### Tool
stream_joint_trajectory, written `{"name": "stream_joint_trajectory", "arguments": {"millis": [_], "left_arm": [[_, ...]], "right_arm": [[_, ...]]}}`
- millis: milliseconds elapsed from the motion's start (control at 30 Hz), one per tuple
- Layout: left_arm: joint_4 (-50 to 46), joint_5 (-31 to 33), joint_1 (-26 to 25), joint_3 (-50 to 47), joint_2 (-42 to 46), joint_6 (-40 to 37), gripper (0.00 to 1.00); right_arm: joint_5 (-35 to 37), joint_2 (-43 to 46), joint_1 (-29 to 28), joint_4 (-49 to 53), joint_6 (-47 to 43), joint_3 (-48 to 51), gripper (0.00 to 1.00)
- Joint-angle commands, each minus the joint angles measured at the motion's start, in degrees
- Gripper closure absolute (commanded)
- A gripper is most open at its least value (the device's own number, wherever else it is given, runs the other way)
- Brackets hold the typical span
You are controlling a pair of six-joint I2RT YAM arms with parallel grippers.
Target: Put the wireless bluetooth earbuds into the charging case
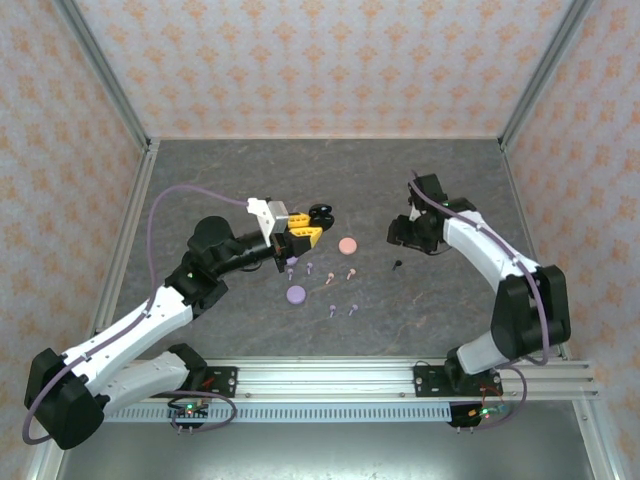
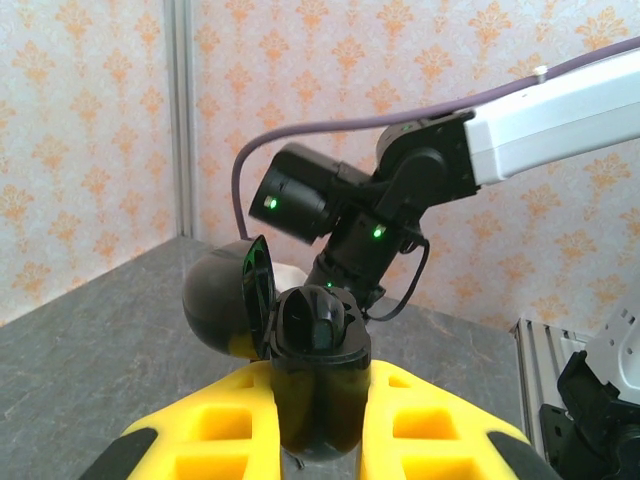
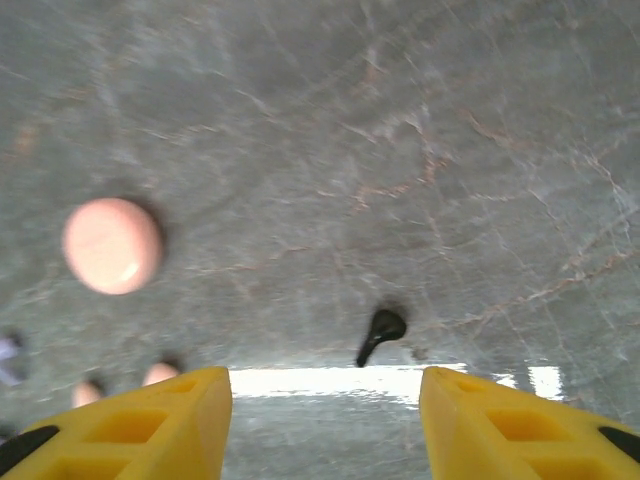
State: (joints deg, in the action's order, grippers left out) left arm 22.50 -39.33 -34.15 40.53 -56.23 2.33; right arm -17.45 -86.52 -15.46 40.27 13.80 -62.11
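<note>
On my feed both arms wear white shells over chunky black joint housings, left arm (image 1: pixel 130 325) and right arm (image 1: pixel 480 248) alike; a lilac cable (image 2: pixel 330 124) runs along each; the left gripper (image 2: pixel 320 440) and right gripper (image 3: pixel 325 420) carry bright yellow plastic fingers (image 3: pixel 150 420) with hollow pockets; small green lights (image 2: pixel 270 203) glow on the right arm's joints.

We see bare grey tabletop (image 1: pixel 450 175) along the far wall (image 1: pixel 320 70) and near right; the middle is crowded by a pink disc (image 1: pixel 347 245), a lilac disc (image 1: pixel 295 295) and scattered earbuds (image 1: pixel 331 310); the left gripper (image 1: pixel 312 236), clamped on an open black case (image 1: pixel 321 213), blocks the left; one black earbud (image 3: pixel 381 328) lies apart, bare stone around it, before the right gripper (image 3: pixel 325 420), fingers parted.
</note>
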Motion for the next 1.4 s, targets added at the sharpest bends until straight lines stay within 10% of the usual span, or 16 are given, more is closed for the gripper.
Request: {"name": "stream_joint_trajectory", "arguments": {"millis": [0,1367], "left_arm": [[-0.5,1.27,-0.39,1.5,0.77,-1.54,1.0],[-2.73,1.79,-0.68,2.09,0.55,-2.18,1.0]], "right_arm": [[3.17,-2.98,0.28,-0.18,0.74,1.06,0.49],[-1.54,-11.83,0.17,-5.18,-0.79,3.07,0.79]]}}
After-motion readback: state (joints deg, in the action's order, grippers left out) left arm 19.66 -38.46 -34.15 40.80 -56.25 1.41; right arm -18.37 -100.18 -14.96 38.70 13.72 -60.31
